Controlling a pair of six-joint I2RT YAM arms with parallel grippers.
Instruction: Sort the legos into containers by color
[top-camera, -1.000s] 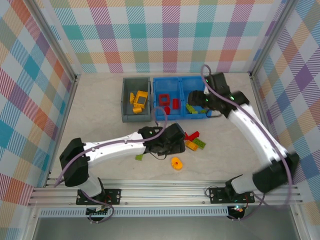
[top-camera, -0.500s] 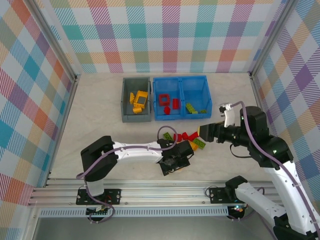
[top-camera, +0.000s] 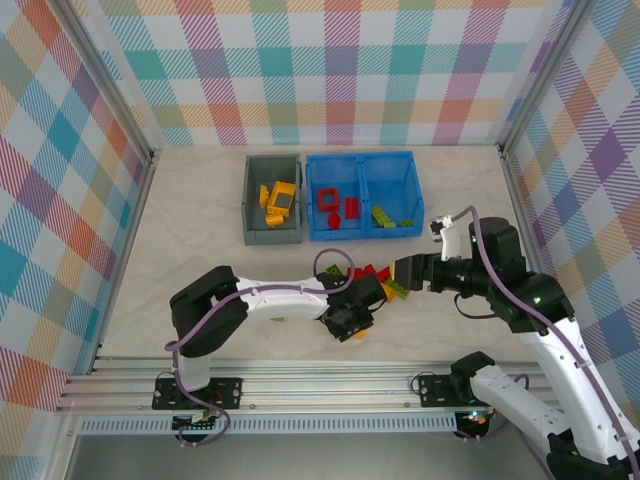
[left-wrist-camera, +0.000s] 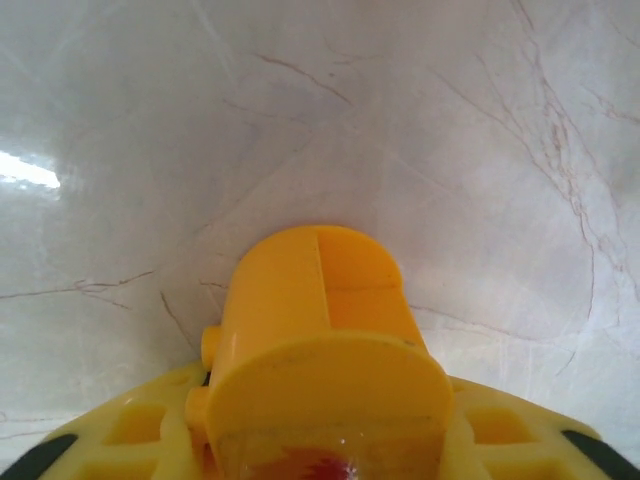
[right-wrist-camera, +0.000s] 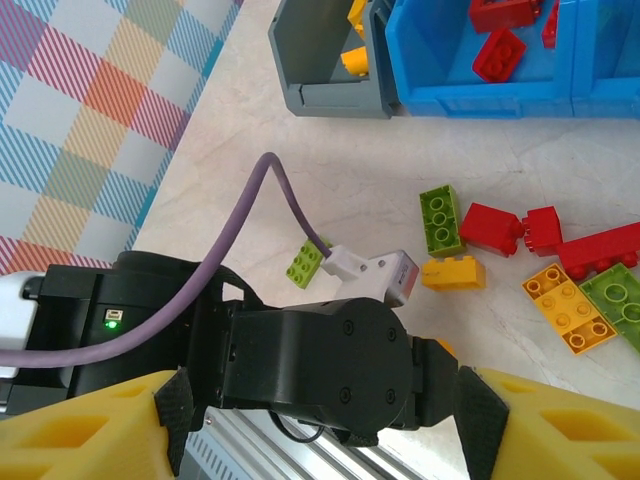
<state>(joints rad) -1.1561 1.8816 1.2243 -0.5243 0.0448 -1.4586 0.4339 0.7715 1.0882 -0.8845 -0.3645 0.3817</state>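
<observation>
My left gripper (top-camera: 350, 320) is low on the table near the front, shut on the round yellow lego (left-wrist-camera: 320, 330), which sits tight between its fingers (left-wrist-camera: 120, 440). My right gripper (top-camera: 406, 270) hovers open and empty just right of it, over the loose legos (top-camera: 378, 272). In the right wrist view its fingers (right-wrist-camera: 90, 430) straddle the left wrist. On the table lie green (right-wrist-camera: 440, 220), red (right-wrist-camera: 510, 230), yellow (right-wrist-camera: 453, 272) and lime (right-wrist-camera: 305, 264) legos. The grey container (top-camera: 248, 200) holds yellow legos. The blue container (top-camera: 365, 158) holds red legos on its left and green on its right.
Metal posts and checkered walls close in the table (top-camera: 190, 230) on three sides. An aluminium rail (top-camera: 320, 385) runs along the near edge. The left arm's purple cable (right-wrist-camera: 285, 200) loops above its wrist, close under my right gripper.
The left gripper moved down onto the round yellow lego and closed on it. The right arm swung away from the blue container to hover over the loose legos.
</observation>
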